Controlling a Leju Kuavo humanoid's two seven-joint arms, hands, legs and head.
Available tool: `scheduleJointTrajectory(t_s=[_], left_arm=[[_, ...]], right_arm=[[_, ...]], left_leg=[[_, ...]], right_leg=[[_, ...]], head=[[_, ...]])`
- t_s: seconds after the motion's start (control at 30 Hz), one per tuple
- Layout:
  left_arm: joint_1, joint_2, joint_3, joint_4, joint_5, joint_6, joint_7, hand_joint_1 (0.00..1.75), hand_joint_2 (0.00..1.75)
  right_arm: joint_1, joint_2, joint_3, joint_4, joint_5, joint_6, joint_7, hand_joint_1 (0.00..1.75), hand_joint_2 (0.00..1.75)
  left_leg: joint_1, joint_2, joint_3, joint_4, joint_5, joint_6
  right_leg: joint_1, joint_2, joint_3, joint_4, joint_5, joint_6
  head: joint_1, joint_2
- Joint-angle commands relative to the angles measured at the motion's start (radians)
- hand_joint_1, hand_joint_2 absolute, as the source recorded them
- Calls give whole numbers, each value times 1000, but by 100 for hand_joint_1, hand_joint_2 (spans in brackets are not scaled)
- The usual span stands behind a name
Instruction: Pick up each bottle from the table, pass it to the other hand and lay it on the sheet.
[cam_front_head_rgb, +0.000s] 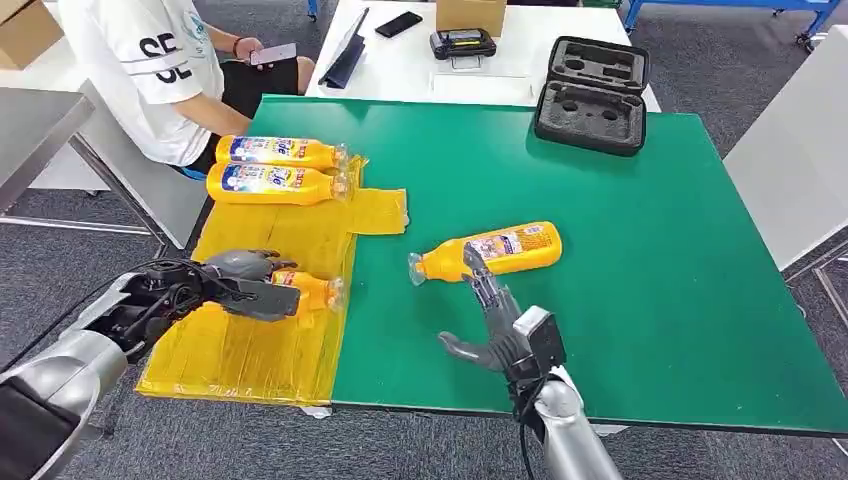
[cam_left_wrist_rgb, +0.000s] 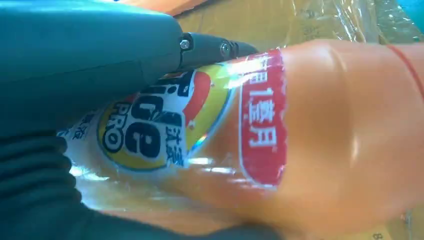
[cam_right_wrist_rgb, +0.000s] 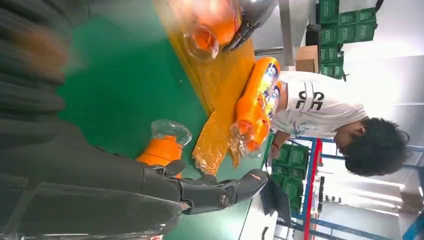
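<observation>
The held bottle (cam_front_head_rgb: 305, 290) lies low over the near part of the yellow sheet (cam_front_head_rgb: 250, 350), gripped round its body by the left hand (cam_front_head_rgb: 240, 280), fingers wrapped over the label and the clear cap pointing toward the green worktop (cam_front_head_rgb: 640, 280); I cannot tell whether it already rests on the sheet. Another bottle (cam_front_head_rgb: 495, 250) lies on its side on the green, just beyond the right hand (cam_front_head_rgb: 490, 325), whose fingers are spread and hold nothing, fingertips close to the bottle's neck. Two more bottles (cam_front_head_rgb: 275, 170) lie side by side, touching, at the far end of the sheet. These look like stiff plastic with glossy labels, probably slick, and round enough to roll when laid down; if full they would be fairly heavy, so the labelled middle of the body seems the safest hold, not the narrow neck. At the far edge of the green, an open black case (cam_front_head_rgb: 590, 95) shows moulded foam hollows with nothing in them. A person (cam_front_head_rgb: 150, 60) sits at the far left corner with a phone.
</observation>
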Motion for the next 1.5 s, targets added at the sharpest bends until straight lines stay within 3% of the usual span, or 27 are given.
scheduleJointTrajectory(t_s=[0.03,0.47,0.67,1.3,1.33,1.5], left_arm=[[-51,-15,-39,16,1,-5,1,0,0],[-78,-22,-64,25,7,-21,-3,0,0],[-67,-64,22,-7,75,73,25,0,0],[-59,-94,103,-43,146,126,42,0,0],[-48,-107,132,-57,167,153,31,0,175],[169,-220,338,-305,327,380,-86,0,175]], right_arm=[[-12,-21,5,9,0,-3,11,0,175],[5,-15,-11,-22,9,-2,32,0,175],[58,-21,-33,-91,18,-1,50,0,175],[76,-17,-46,-121,24,2,65,0,175],[81,-16,-49,-127,26,3,68,0,175],[111,-19,-58,-151,35,-12,69,0,175]], left_leg=[[1,-1,1,0,-1,-1],[1,-2,2,0,-2,-1],[1,-3,3,0,-2,-1],[1,-1,3,1,-2,-1],[1,-1,2,1,-2,-1],[0,-3,5,-2,-1,0]], right_leg=[[1,-1,1,0,-1,-1],[1,-2,3,0,-2,-1],[1,-3,5,0,-3,-1],[1,-1,3,0,-2,-1],[1,-1,3,0,-2,-1],[0,-4,6,-2,-2,0]], head=[[0,0],[0,0],[0,0],[0,0],[0,0],[0,0]])
